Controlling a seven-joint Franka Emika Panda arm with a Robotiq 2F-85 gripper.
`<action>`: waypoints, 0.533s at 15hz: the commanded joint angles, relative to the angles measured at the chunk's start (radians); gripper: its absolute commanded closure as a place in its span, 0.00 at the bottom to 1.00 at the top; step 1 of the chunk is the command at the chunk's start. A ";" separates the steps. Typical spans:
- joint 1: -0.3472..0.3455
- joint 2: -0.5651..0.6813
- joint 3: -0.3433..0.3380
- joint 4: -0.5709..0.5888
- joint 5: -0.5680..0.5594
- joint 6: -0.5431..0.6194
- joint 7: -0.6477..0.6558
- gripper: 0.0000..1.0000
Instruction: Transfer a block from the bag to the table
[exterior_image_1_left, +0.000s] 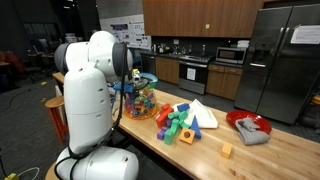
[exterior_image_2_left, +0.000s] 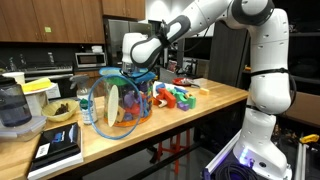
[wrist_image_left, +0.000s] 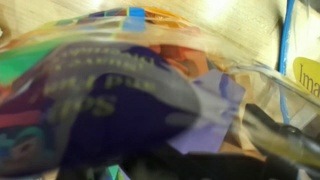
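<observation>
- The bag (exterior_image_2_left: 112, 105) is seen standing upright on the table (exterior_image_2_left: 185, 120), near one end; many coloured blocks are visible through its clear sides, and its bluish rim is open at the top.
- In the wrist view the bag's plastic (wrist_image_left: 120, 90) fills most of the picture – blurred, with patches of purple, orange, green and blue behind it.
- The gripper (exterior_image_2_left: 133, 70) is held directly over the bag's mouth, pointing down, with its tips inside the bag, below the rim; the jaws are spread wide, and whether anything is touched cannot be told.
- The white arm (exterior_image_2_left: 215, 15) is stretched across the table from its base at the table's edge.
- Just beside the bag a loose heap of blocks (exterior_image_1_left: 178, 122) lies on the table – red, green, orange and yellow are made out.
- A white sheet (exterior_image_1_left: 203, 112) lies against the far side of that heap.
- A single orange block (exterior_image_1_left: 226, 150) lies apart, on bare wood.
- Further along, a red bowl (exterior_image_1_left: 238, 117) is set, with a grey cloth (exterior_image_1_left: 254, 131) in it.
- At the other end, beyond the bag, a blender (exterior_image_2_left: 12, 105) is seen.
</observation>
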 joint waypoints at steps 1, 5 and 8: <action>-0.002 -0.021 -0.008 -0.052 0.025 0.036 0.023 0.00; -0.005 -0.012 -0.020 -0.061 0.016 0.047 0.046 0.00; -0.008 -0.011 -0.024 -0.066 0.026 0.065 0.052 0.00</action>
